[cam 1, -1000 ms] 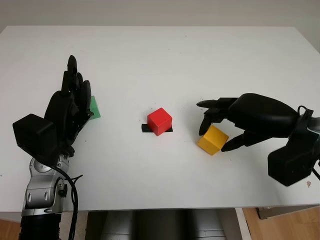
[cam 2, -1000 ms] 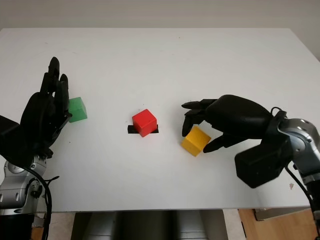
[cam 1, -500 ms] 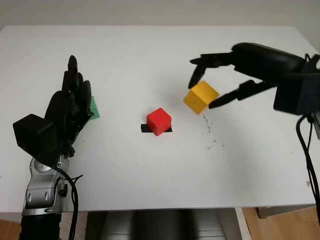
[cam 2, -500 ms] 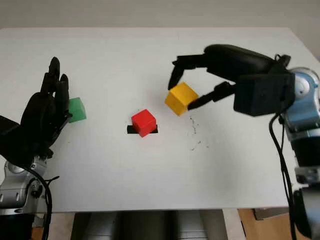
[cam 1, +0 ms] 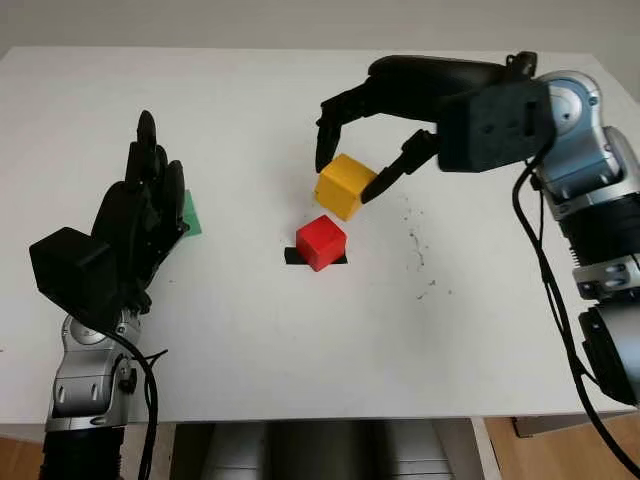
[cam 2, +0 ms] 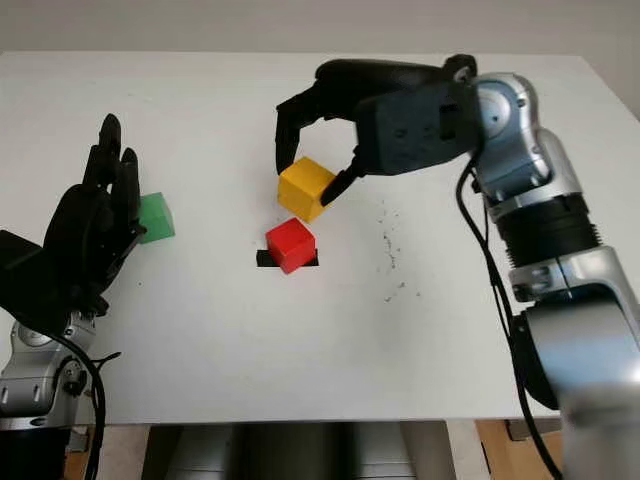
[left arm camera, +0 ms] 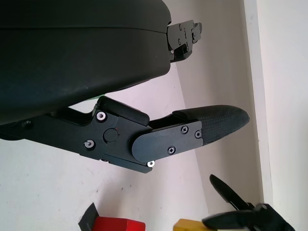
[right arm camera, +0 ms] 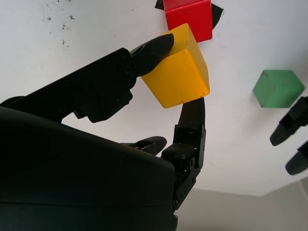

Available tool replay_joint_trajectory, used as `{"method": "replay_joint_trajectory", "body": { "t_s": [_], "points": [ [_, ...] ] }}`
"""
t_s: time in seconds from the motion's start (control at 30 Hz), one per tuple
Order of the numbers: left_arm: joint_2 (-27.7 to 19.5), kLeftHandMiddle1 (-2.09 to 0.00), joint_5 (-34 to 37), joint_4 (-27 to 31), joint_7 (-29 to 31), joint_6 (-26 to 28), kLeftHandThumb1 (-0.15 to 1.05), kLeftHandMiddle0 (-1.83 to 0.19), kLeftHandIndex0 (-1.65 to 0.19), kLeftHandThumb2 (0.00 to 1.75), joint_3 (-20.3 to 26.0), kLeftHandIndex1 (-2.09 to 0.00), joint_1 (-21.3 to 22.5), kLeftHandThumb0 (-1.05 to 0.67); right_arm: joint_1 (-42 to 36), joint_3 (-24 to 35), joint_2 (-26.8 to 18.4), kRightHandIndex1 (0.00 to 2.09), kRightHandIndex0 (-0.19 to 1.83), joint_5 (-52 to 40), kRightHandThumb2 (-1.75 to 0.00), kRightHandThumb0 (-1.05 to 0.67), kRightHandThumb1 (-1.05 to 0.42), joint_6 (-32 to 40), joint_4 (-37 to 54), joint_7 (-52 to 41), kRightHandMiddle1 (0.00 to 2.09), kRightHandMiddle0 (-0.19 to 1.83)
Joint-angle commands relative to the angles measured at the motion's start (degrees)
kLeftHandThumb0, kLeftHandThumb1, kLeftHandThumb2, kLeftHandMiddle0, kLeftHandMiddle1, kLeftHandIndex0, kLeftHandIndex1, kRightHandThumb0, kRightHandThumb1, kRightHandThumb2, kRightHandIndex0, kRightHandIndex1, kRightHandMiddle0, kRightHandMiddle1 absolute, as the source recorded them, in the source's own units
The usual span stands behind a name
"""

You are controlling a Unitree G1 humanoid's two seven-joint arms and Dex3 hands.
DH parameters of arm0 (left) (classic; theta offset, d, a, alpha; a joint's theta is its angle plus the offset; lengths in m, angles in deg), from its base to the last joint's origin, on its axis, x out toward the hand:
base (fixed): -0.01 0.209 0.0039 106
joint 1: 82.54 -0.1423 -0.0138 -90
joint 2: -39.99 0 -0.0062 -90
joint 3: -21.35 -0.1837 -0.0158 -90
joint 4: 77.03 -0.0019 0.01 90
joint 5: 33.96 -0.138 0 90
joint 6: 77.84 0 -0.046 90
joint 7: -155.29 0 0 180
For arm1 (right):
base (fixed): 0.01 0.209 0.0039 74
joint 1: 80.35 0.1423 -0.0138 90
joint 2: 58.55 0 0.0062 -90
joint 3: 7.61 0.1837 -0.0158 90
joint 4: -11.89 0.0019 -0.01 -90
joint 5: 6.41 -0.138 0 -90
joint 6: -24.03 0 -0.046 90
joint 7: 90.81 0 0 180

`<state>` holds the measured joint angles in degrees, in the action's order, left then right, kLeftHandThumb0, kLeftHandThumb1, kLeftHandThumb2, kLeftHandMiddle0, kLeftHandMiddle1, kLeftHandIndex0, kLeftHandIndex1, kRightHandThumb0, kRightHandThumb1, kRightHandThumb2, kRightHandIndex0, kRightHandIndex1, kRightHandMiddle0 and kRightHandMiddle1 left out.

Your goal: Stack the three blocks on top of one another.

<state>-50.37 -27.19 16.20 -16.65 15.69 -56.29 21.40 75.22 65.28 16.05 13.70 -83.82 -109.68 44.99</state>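
My right robot hand [cam 1: 345, 170] is gripping the yellow block [cam 1: 344, 186] between its fingertips, holding it in the air just behind and slightly right of the red block [cam 1: 321, 242], which is sitting on the bench [cam 1: 300, 330]. The black patch [cam 1: 292, 256] under the red block is possibly tape. My left robot hand [cam 1: 135, 225] is hovering open well to the red block's left, beside the green block [cam 2: 154, 218].

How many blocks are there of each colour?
Yellow block, held in the right hand: 1
Red block: 1
Green block, beside the open left hand: 1
Total: 3
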Motion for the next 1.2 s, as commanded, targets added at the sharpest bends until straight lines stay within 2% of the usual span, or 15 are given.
{"method": "replay_joint_trajectory", "body": {
  "t_s": [0.0,0.23,0.5,0.8,1.17],
  "points": [
    [0.35,0.00,0.13,1.11,-0.22,-0.49,1.05,0.19,0.19,0.64,-0.07,0.00,-0.05,-0.77,2.26,-0.51,1.26,0.06,0.43,0.85,-0.06,-0.35,-0.87,0.80,-0.72,0.93,1.28,0.55],
    [0.54,0.00,-0.24,1.69,-0.62,-0.02,1.05,0.19,0.19,0.63,-0.21,0.00,-0.20,-0.77,3.03,-2.02,3.73,0.04,0.40,4.24,-0.06,-0.38,-0.89,3.46,-1.70,2.67,1.42,0.48],
    [0.53,0.00,-0.45,1.87,-0.65,0.25,1.05,0.19,0.19,0.64,-0.40,0.00,0.01,-0.78,0.70,-2.90,5.34,0.06,0.42,7.89,-0.06,-0.43,-0.91,14.07,3.75,3.09,1.48,0.45],
    [0.63,0.00,-0.96,1.97,-0.90,0.08,1.05,0.19,0.19,0.64,-0.64,0.00,0.11,-0.78,-1.90,-3.17,4.21,0.06,0.43,9.05,-0.06,-0.41,-0.93,19.30,10.26,1.26,1.50,0.40],
    [1.11,0.00,-0.70,2.71,-1.23,0.63,1.05,0.19,0.19,0.63,-0.78,0.00,-0.26,-0.78,-2.64,-3.02,3.80,0.06,0.43,7.99,-0.05,-0.42,-0.92,22.70,13.44,-2.95,1.52,0.41]
  ]
}}
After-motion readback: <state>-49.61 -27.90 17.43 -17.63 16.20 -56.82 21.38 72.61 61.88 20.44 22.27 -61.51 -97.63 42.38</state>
